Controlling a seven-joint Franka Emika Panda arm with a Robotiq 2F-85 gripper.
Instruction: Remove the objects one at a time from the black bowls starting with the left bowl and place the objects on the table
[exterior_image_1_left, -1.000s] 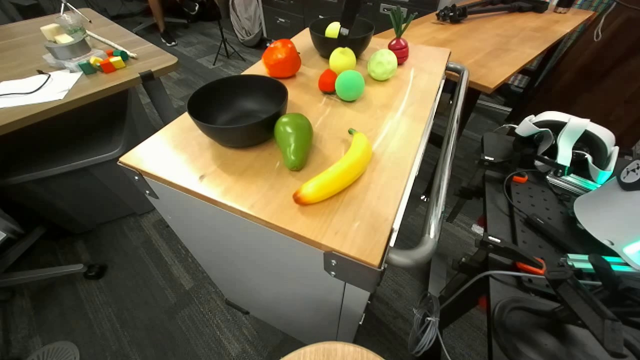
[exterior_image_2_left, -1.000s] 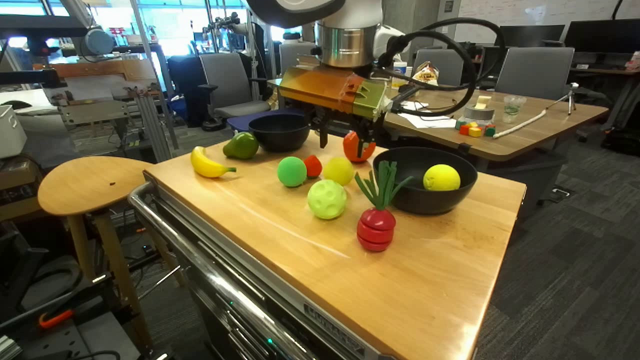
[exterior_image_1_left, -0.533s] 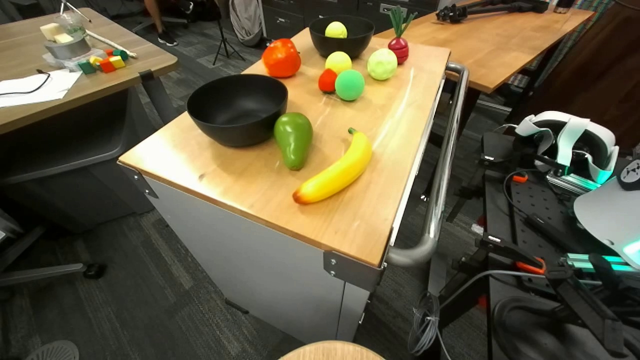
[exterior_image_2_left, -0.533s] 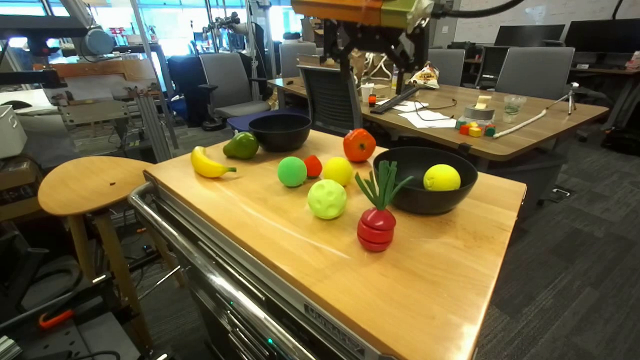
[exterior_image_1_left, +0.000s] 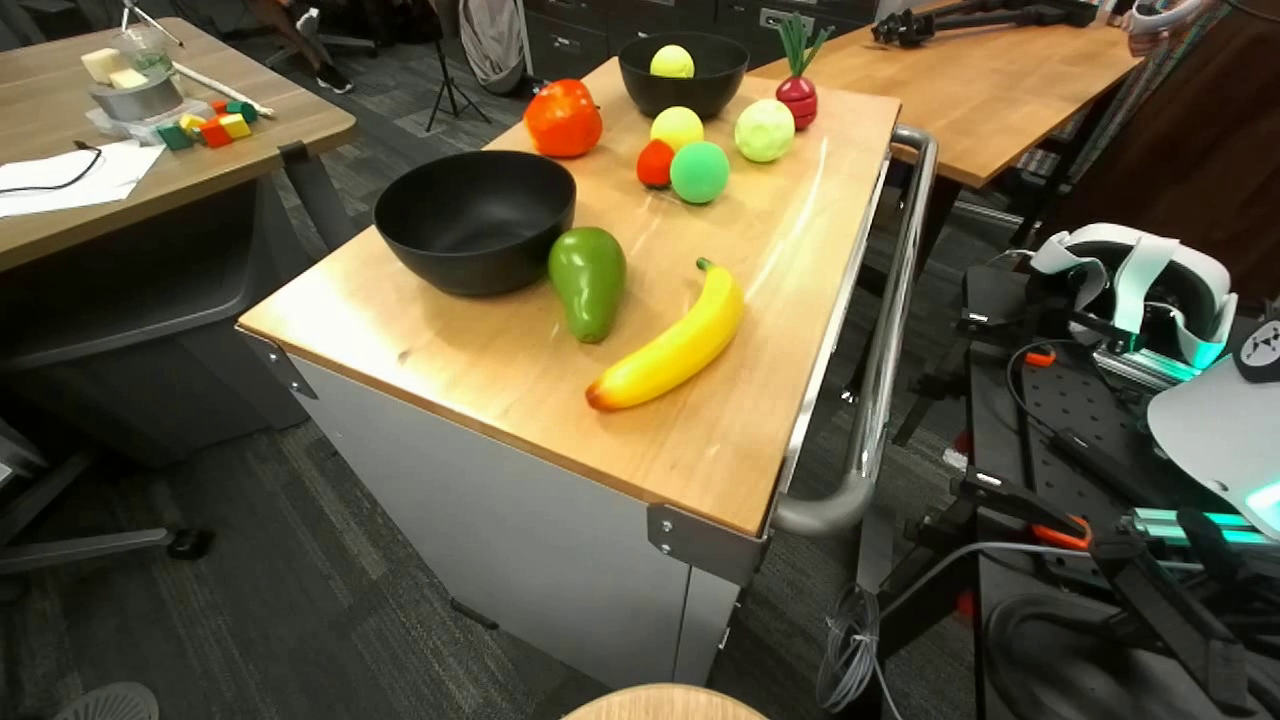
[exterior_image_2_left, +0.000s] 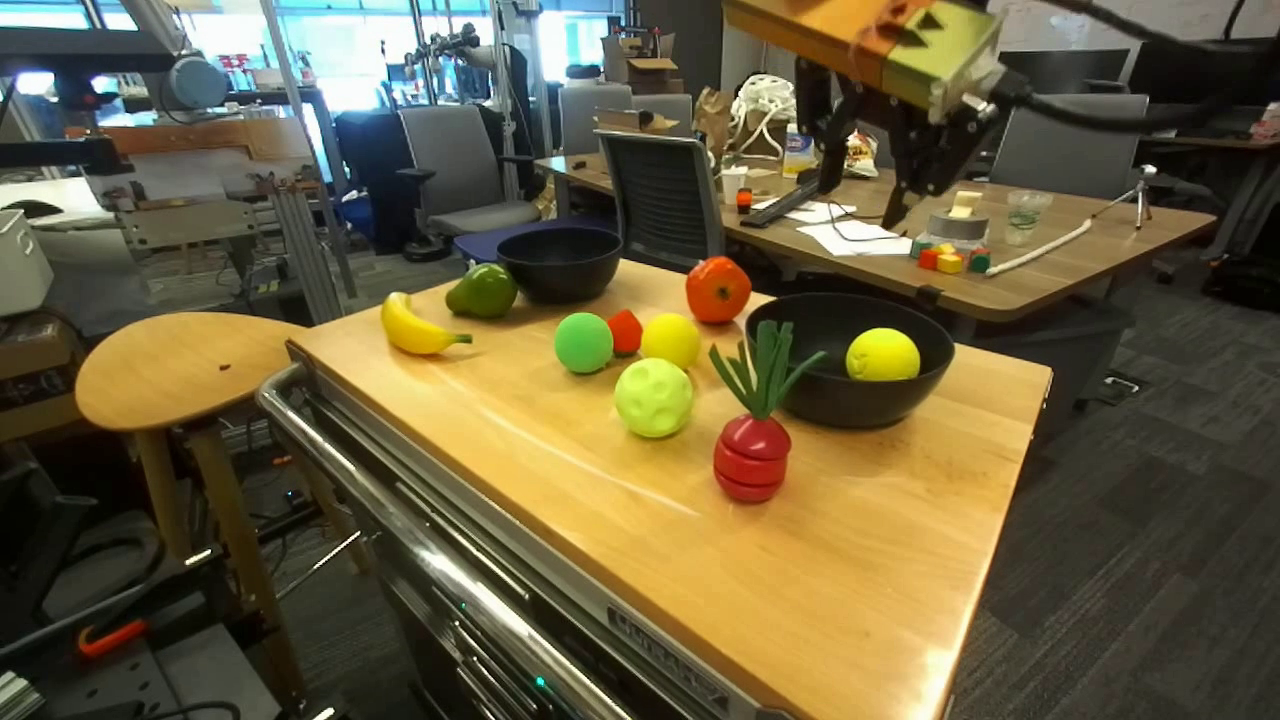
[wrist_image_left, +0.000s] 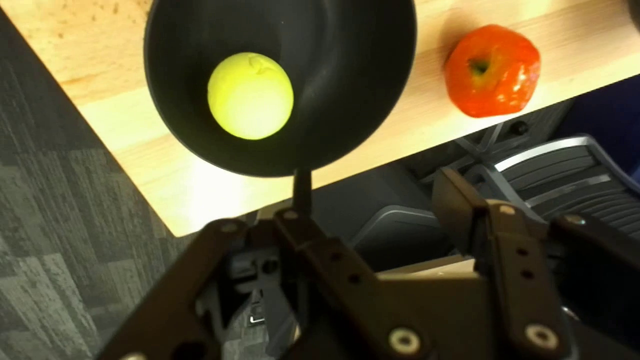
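Gripper up high and off to the right now, plain yellow ball a touch further left

Going left to right in an exterior view: the banana is leftmost on the wooden table, then the avocado, lying just beside the left black bowl. We can't tell if those two touch. They're sitting right where they were a second ago.

Next up, the green ball with the small red piece just beside it. Then the dimpled lime ball, nearer, with the plain yellow ball just beyond. That yellow one is the only thing on the table we see shifted: it's now closer to the red piece.

Further right, the orange-red fruit is on the far side, and the red radish stands upright on the near side. Past those is the right black bowl, with the lemon-yellow ball still inside, toward its right.

Biggest change is the gripper, though. A second ago it hung low over the table's far middle; now it's well above the bowls, further right and tilted. It's unclenched, fingers spread well apart.
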